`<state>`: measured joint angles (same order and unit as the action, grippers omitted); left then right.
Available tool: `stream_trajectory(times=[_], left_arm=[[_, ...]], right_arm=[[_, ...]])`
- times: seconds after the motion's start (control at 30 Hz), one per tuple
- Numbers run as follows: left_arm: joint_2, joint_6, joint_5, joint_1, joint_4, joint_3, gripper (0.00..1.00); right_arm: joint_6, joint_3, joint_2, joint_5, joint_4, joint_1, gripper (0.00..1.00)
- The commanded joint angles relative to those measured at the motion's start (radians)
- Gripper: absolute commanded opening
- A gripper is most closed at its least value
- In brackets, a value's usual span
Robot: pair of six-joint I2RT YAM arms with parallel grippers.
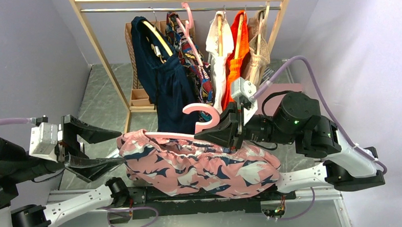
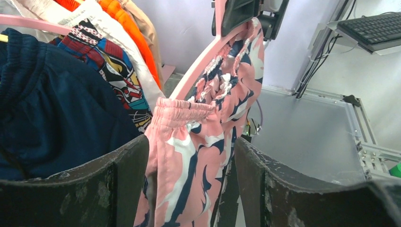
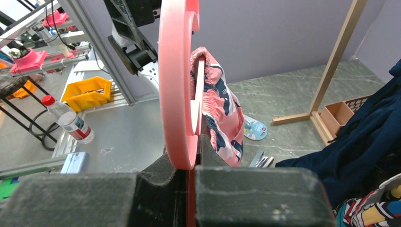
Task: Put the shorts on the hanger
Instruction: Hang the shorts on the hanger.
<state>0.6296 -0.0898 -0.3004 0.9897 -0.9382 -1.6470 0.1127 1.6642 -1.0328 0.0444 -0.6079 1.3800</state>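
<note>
Loose pink shorts with a navy-and-white wave print [image 1: 201, 167] hang at centre on the pale-pink plastic hanger [image 3: 172, 71]. At their 1 o'clock the right hand [image 3: 191, 163] pinches the hanger's hook. At 9 o'clock the left hand [image 1: 119, 146] is spread either side of the waistband's end.

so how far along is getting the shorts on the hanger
Done: the shorts look threaded over one arm of the hanger. In hand: right jaws clamp the hanger by its hook; left jaws open around the waistband end. Left: the other arm is hidden, so unconfirmed.
</note>
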Motion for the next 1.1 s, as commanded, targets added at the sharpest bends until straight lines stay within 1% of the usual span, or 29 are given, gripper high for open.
stream_trajectory(times=[0.0, 0.17, 0.33, 0.43, 0.47, 0.5, 0.57, 0.6, 0.7, 0.77, 0.8, 1.07], left_arm=[[0.040, 0.035, 0.025, -0.003, 0.039, 0.015, 0.69], [0.061, 0.059, -0.006, -0.003, 0.051, 0.039, 0.64], [0.075, 0.074, -0.067, -0.003, 0.048, 0.059, 0.51], [0.085, 0.078, -0.112, -0.003, 0.035, 0.066, 0.49], [0.091, 0.080, -0.121, -0.003, 0.030, 0.067, 0.47], [0.097, 0.083, -0.129, -0.003, 0.022, 0.067, 0.43], [0.106, 0.088, -0.138, -0.003, 0.014, 0.066, 0.30], [0.110, 0.090, -0.140, -0.003, 0.016, 0.066, 0.26], [0.116, 0.094, -0.149, -0.003, 0.032, 0.067, 0.19], [0.124, 0.095, -0.152, -0.003, 0.046, 0.062, 0.10], [0.127, 0.095, -0.154, -0.003, 0.057, 0.060, 0.08], [0.185, 0.096, -0.218, -0.003, 0.155, 0.059, 0.07]], right_arm=[[0.016, -0.006, 0.003, 0.019, 0.074, -0.001, 0.00], [0.023, -0.023, 0.011, 0.024, 0.084, -0.001, 0.00], [0.024, -0.021, 0.007, 0.032, 0.088, -0.001, 0.00], [0.022, -0.014, 0.004, 0.040, 0.088, -0.001, 0.00], [0.023, -0.012, 0.004, 0.041, 0.087, -0.001, 0.00], [0.022, -0.010, 0.002, 0.044, 0.088, -0.001, 0.00], [0.022, -0.011, 0.001, 0.050, 0.093, -0.001, 0.00], [0.022, -0.011, 0.000, 0.051, 0.093, -0.001, 0.00], [0.022, -0.015, -0.003, 0.054, 0.102, -0.001, 0.00], [0.021, -0.020, -0.001, 0.052, 0.112, -0.001, 0.00], [0.021, -0.022, -0.001, 0.051, 0.117, -0.001, 0.00], [0.021, -0.042, -0.003, 0.031, 0.197, -0.001, 0.00]])
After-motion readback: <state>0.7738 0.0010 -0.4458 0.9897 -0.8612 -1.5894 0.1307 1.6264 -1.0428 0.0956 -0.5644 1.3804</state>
